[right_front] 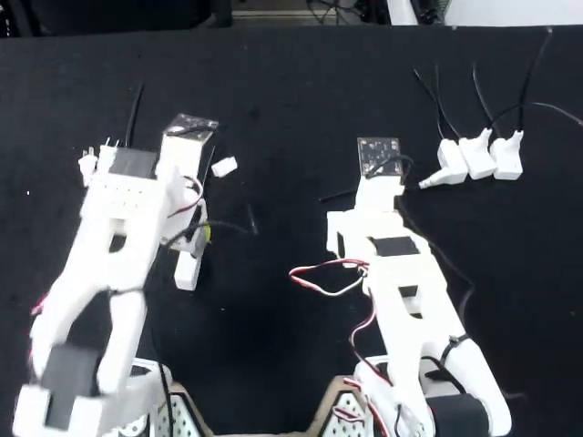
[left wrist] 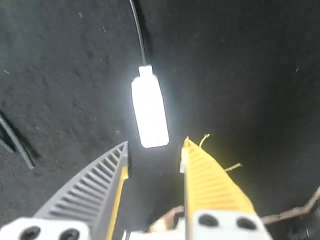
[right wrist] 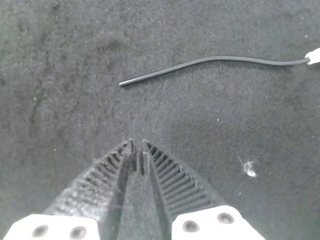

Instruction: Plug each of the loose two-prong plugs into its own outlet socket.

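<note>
Plug (left wrist: 149, 110), white, flat on black cloth (left wrist: 250, 60), black cord (left wrist: 137, 30) trailing off its far end. Sits just ahead of left gripper (left wrist: 155, 144), fingers spread, gripping nothing. Right gripper (right wrist: 138, 144) over cloth near a loose wire (right wrist: 210, 61), fingers almost together, holding nothing.

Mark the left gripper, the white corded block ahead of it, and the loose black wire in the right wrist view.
left gripper (left wrist: 154, 151): left wrist view, midway between fingertips.
white corded block (left wrist: 149, 107): left wrist view, middle of body.
black wire (right wrist: 225, 59): right wrist view, mid-length.
</note>
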Motion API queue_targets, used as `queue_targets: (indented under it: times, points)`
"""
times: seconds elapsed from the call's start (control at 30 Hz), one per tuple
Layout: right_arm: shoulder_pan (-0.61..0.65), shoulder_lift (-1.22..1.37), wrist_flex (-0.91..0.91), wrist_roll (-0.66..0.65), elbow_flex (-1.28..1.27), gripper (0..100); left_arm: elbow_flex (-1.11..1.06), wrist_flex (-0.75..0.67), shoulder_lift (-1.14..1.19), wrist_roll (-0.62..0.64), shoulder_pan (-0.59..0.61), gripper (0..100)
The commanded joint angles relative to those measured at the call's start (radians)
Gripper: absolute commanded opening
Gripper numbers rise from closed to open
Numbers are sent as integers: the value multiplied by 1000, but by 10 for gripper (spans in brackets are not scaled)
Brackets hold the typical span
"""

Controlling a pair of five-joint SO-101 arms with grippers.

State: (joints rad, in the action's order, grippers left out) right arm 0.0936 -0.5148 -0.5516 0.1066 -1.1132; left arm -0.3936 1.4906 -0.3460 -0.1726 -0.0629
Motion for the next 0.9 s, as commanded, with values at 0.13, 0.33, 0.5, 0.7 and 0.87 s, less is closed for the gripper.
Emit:
queue_targets:
  times: [0.13,0.33,0.5,0.7,0.87]
  points:
    - [-14,-31,20,8,30,15,-216,-232,-161,3,183,178]
    - [-14,-31,20,8,28,15,-318,-344,-160,3,275,249]
    - [-14,-31,20,8,28,15,-374,-359,-160,-41,275,266]
    - [-14,-31,20,8,28,15,-476,-477,-160,-61,277,253]
    - [-14,-31,20,8,28,15,-503,-512,-169,-60,263,254]
